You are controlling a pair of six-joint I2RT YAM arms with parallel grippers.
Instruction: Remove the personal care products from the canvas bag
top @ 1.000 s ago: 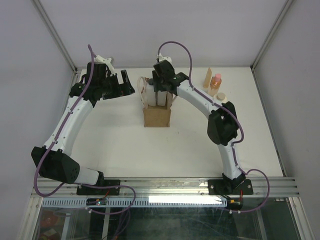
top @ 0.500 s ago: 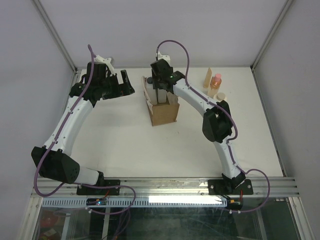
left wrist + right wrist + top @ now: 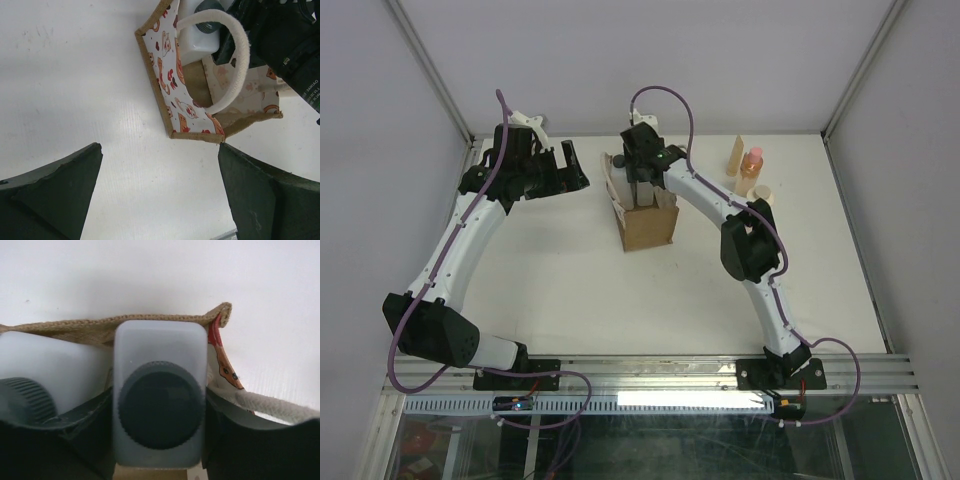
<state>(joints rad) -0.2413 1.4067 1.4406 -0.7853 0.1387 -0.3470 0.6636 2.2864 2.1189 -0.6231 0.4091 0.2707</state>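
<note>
The canvas bag (image 3: 648, 226) stands at the table's back middle, brown with a white printed side (image 3: 172, 95) and a pale looped handle (image 3: 235, 60). My right gripper (image 3: 642, 187) reaches down into the bag. It is shut on a white bottle with a dark round cap (image 3: 160, 410), one finger against each side. A second white bottle (image 3: 50, 372) sits beside it in the bag, its dark cap (image 3: 617, 160) showing. My left gripper (image 3: 570, 170) is open and empty, left of the bag above bare table (image 3: 160, 200).
A tan flat tube (image 3: 735, 155), an orange-pink bottle (image 3: 753, 165) and a cream bottle (image 3: 762, 193) stand on the table at the back right. The right arm (image 3: 290, 45) covers the bag's far side. Cell walls are close behind.
The bag has shifted a little to the right and turned. My right gripper has sunk deeper into it around the white bottle. The left arm has not moved.
</note>
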